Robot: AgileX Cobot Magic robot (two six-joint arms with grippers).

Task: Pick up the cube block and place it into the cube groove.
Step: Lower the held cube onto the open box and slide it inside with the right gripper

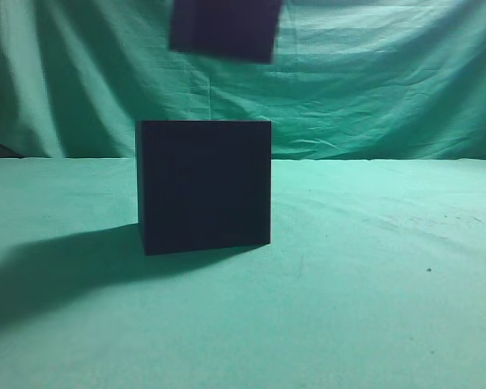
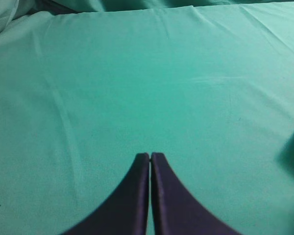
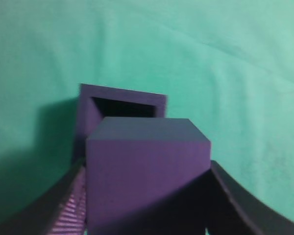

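1. Right pincer [image 3: 147, 196]: jaws spread to the width of the small cube [image 3: 147, 171] and closed on its two opposite side faces. I have it carried, clear of the cloth [image 3: 235, 63].
2. Small cube sits between the fingers, filling the gap; its top face runs out ahead of the pincer. In the exterior view it hangs at the top edge [image 1: 225, 28], slightly tilted and blurred.
3. Big box [image 3: 122, 105] lies below and just ahead of the held cube, open mouth facing up. From the front [image 1: 204, 186] it stands upright on the cloth, directly under the cube, well apart vertically.
4. Left pincer [image 2: 150, 159]: fingertips pressed together, nothing between them, only bare cloth ahead of it.
5. Handling, my judgement: matte, rigid, probably light; flat faces grip well, no slip evident. Hold across opposite sides is the right one.
6. Orientation: cube has no long axis; edges look roughly square to the box mouth. The fit looks snug, so the tilt needs levelling before lowering.
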